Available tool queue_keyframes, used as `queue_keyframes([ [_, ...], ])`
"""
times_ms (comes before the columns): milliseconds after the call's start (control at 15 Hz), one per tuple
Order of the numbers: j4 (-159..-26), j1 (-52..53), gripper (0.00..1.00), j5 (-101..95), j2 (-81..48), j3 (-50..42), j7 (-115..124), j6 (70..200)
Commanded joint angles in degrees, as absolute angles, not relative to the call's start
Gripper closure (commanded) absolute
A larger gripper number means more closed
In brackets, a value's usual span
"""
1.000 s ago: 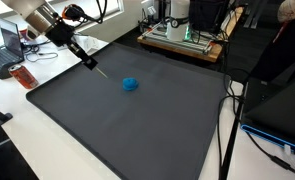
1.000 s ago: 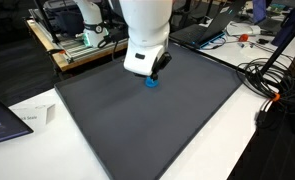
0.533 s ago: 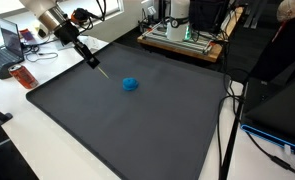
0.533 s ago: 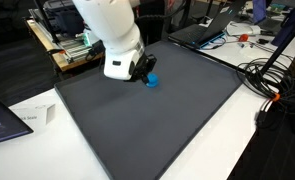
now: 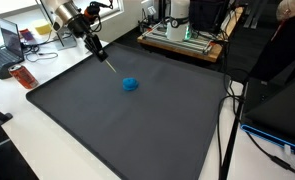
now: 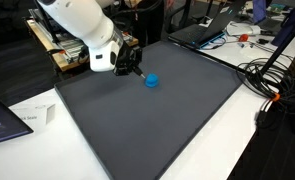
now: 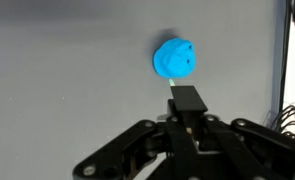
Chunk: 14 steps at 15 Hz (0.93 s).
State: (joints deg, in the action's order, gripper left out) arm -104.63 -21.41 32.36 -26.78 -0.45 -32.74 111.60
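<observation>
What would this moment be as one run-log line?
claw: shut on pale stick | position: above dark mat | blue lump: on mat, untouched

Small, rounded, bright-blue lump [image 5: 131,84] resting on a dark grey surface [image 5: 117,130], away from its edges. Thin pale rod [image 5: 102,53], tilted, tip raised near the lump.

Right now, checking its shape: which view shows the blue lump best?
Wrist view: the small crumpled blue lump shows large. In both exterior views it is only a tiny blob on the dark grey mat.
</observation>
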Motion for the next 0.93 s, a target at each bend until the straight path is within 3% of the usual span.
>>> queue_keyframes([
  [0,-114.0,-22.6,0.97,38.5,-20.4,-0.7,-40.8,114.4],
  [867,-136.7,-15.1,0.97,49.0,-4.3,-4.3,-45.4,131.1],
])
